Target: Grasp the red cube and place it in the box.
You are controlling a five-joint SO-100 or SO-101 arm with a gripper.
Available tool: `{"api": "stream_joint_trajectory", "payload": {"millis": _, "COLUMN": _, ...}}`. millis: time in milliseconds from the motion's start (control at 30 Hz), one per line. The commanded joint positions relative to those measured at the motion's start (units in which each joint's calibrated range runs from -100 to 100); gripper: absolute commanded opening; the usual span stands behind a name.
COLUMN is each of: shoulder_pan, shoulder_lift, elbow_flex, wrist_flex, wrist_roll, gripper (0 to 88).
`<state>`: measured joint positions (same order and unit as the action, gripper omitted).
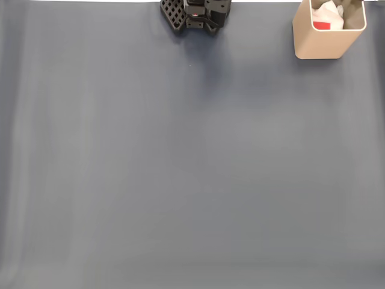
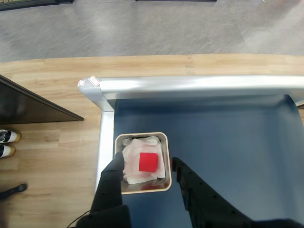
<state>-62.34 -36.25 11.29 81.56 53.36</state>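
Observation:
The red cube (image 2: pixel 147 162) lies inside the beige box (image 2: pixel 142 135), resting on crumpled white paper (image 2: pixel 135 151). In the wrist view my gripper (image 2: pixel 147 162) hangs above the box and is open. Its black fingers (image 2: pixel 115 173) stand on either side of the cube and nothing is between them. In the fixed view the box (image 1: pixel 322 45) stands at the table's top right corner, with the red cube (image 1: pixel 322 25) showing inside it.
A black part of the arm (image 1: pixel 195 15) sits at the top middle of the dark blue table mat (image 1: pixel 180 168). In the wrist view the table's metal edge (image 2: pixel 190 87) runs just beyond the box, with wooden floor (image 2: pixel 47 142) past it.

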Motion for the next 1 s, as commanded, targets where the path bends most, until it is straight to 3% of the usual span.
{"api": "stream_joint_trajectory", "payload": {"millis": 0, "shoulder_pan": -0.52, "shoulder_lift": -1.44, "elbow_flex": -0.81, "wrist_flex": -0.76, "wrist_roll": -0.59, "gripper": 24.8}}
{"api": "stream_joint_trajectory", "payload": {"millis": 100, "shoulder_pan": -0.24, "shoulder_lift": -1.44, "elbow_flex": -0.81, "wrist_flex": -0.76, "wrist_roll": -0.39, "gripper": 20.7}}
{"api": "stream_joint_trajectory", "payload": {"millis": 267, "shoulder_pan": 0.33, "shoulder_lift": -1.62, "elbow_flex": -0.81, "wrist_flex": -0.76, "wrist_roll": -0.68, "gripper": 0.2}}
{"api": "stream_joint_trajectory", "payload": {"millis": 567, "shoulder_pan": 8.78, "shoulder_lift": -1.96, "elbow_flex": -0.9, "wrist_flex": -2.49, "wrist_roll": -2.05, "gripper": 0.2}}
{"api": "stream_joint_trajectory", "payload": {"millis": 967, "shoulder_pan": 36.25, "shoulder_lift": -5.86, "elbow_flex": 7.76, "wrist_flex": -12.09, "wrist_roll": 0.83, "gripper": 0.1}}
